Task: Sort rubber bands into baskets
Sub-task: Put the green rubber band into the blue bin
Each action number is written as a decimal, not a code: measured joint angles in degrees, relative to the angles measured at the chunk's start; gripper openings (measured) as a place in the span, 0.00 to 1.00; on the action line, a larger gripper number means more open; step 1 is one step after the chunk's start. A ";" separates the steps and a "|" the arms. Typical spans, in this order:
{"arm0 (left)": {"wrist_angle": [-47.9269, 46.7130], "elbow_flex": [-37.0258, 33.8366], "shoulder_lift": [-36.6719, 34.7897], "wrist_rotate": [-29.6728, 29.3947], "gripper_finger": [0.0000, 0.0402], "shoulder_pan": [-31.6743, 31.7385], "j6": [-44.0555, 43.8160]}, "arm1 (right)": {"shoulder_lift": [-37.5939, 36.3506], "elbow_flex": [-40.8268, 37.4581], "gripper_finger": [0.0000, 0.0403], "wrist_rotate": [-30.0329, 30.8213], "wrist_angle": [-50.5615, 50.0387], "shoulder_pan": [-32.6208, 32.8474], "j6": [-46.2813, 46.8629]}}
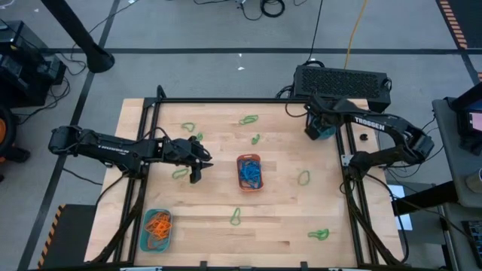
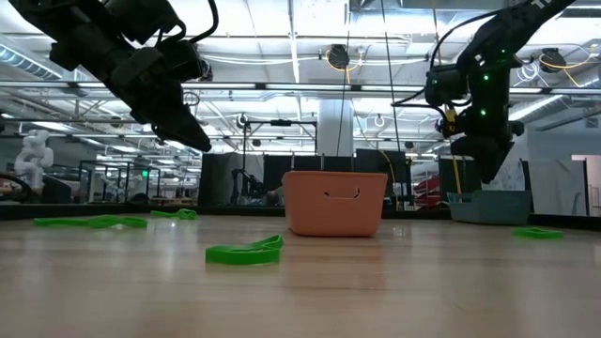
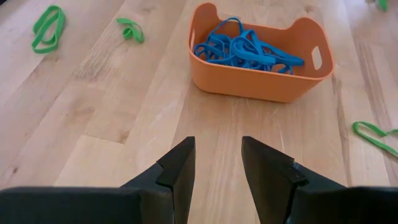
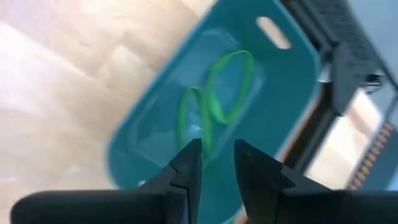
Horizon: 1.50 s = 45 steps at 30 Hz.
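— Green rubber band [image 2: 246, 252], curled flat on the wooden table [image 1: 279, 218] nearest the low camera, is judged light, limp and springy; a pinch across one strand is advised.

— Where are the grippers seen?

— Left gripper [image 3: 217, 163], fingers parted and empty, is held above bare wood short of the orange basket [image 3: 261, 74] of blue bands [image 3: 242, 51]. Right gripper [image 4: 217, 160], fingers slightly apart and nothing clamped, is poised over the teal basket [image 4: 292, 93] by the table's far right frame, green bands [image 4: 217, 99] inside.

— Room?

— Open wood is seen mid-table; the frame rails are best avoided.
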 joint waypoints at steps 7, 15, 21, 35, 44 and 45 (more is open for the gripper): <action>0.16 0.00 0.00 -0.62 0.34 0.00 -0.01 | 0.00 4.84 0.21 -14.55 3.85 0.35 1.73; 1.03 0.00 0.00 -1.03 0.34 0.00 0.26 | 2.20 6.45 0.21 -27.69 21.72 6.68 3.69; 1.27 0.02 0.00 -1.14 0.34 0.04 0.41 | 12.04 6.45 0.21 -31.59 36.34 11.40 3.24; 1.38 0.02 0.00 -1.29 0.34 1.91 1.67 | 35.80 26.68 0.21 -34.82 33.52 12.72 -9.31; 1.31 0.02 0.00 -1.29 0.34 1.88 1.55 | 44.23 34.37 0.21 -33.34 28.96 12.35 -20.24; 1.31 0.02 0.00 -1.29 0.34 1.88 1.55 | 44.94 34.40 0.21 -32.85 29.12 12.36 -20.82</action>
